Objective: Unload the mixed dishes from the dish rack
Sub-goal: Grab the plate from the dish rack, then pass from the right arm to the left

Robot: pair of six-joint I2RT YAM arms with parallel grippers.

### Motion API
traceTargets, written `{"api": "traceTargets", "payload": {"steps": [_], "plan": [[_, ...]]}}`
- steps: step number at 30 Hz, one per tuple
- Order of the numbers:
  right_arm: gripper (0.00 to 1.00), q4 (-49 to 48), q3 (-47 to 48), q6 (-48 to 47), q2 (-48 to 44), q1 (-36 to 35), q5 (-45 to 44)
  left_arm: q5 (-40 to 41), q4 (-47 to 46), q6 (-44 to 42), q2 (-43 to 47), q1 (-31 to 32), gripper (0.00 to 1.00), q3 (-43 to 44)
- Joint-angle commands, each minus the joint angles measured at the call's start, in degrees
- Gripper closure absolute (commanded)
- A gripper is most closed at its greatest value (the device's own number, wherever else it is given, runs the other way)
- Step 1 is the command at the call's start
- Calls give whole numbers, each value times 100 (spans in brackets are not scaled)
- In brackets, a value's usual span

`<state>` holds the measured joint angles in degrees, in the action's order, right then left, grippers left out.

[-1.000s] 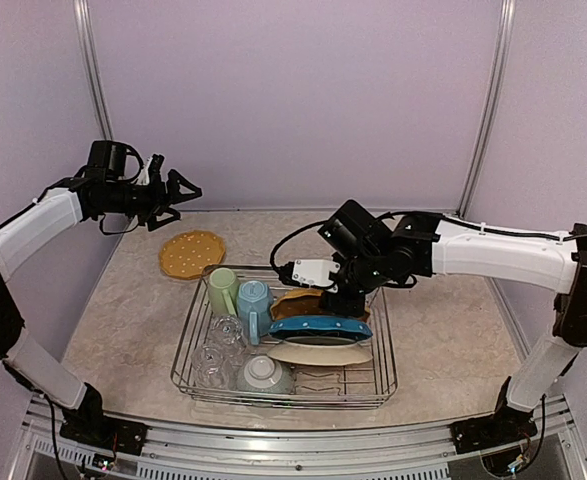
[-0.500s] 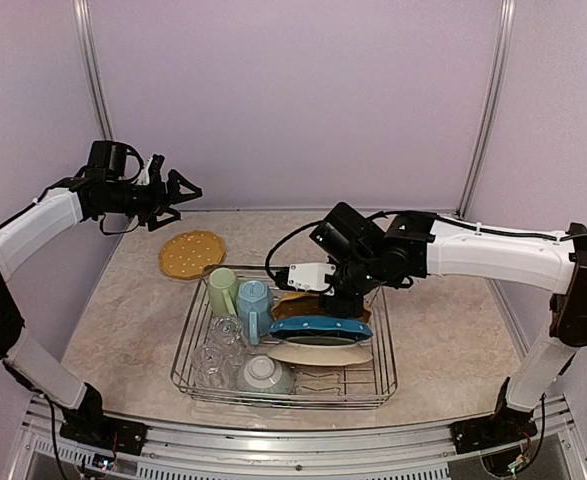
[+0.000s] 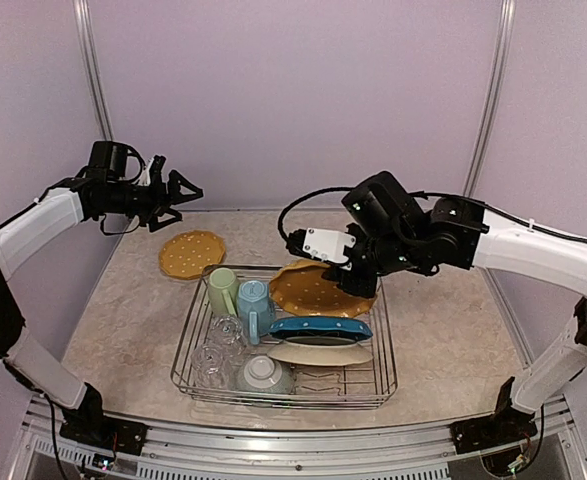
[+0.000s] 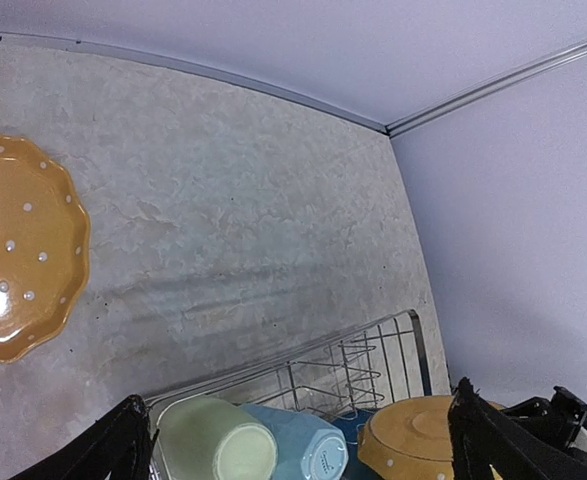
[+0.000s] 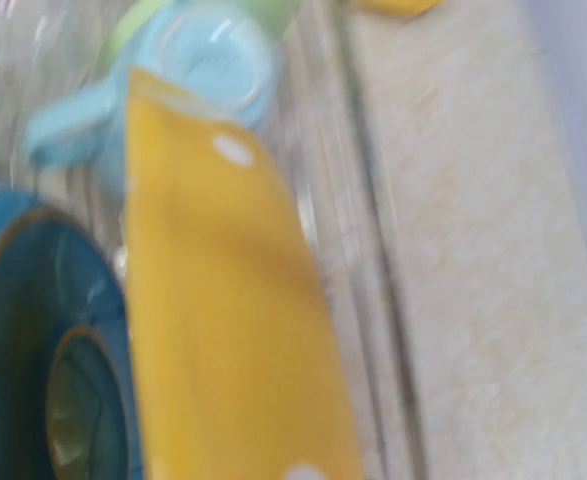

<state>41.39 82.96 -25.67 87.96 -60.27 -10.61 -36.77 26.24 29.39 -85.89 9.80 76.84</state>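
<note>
My right gripper is shut on the right edge of a yellow dotted plate and holds it tilted above the back of the dish rack; this plate runs down the middle of the blurred right wrist view. In the rack are the pale green mug, light blue mug, blue dotted plate, cream plate, grey-green bowl and clear glasses. My left gripper is open and empty, high above the back left. Another yellow dotted plate lies on the table.
The left wrist view shows the table plate, the rack's back wires, both mugs and the lifted plate. Purple walls close the back and sides.
My right gripper has lifted the yellow dotted plate up out of the rack's back slots and tilted it flatter. The left arm has not moved.
</note>
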Motion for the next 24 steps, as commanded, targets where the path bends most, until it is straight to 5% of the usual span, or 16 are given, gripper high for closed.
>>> {"api": "traceTargets", "payload": {"steps": [1, 9, 24], "plan": [[100, -1293, -259, 283, -803, -51, -251, -139, -61, -21, -69, 30, 2, -55], [100, -3142, -1304, 1511, -1689, 443, -179, -422, -148, 55, -87, 30, 1, -64], [100, -6141, -2465, 6790, -1405, 2322, 1692, -2397, -1389, 659, -274, 434, 2, -298]]}}
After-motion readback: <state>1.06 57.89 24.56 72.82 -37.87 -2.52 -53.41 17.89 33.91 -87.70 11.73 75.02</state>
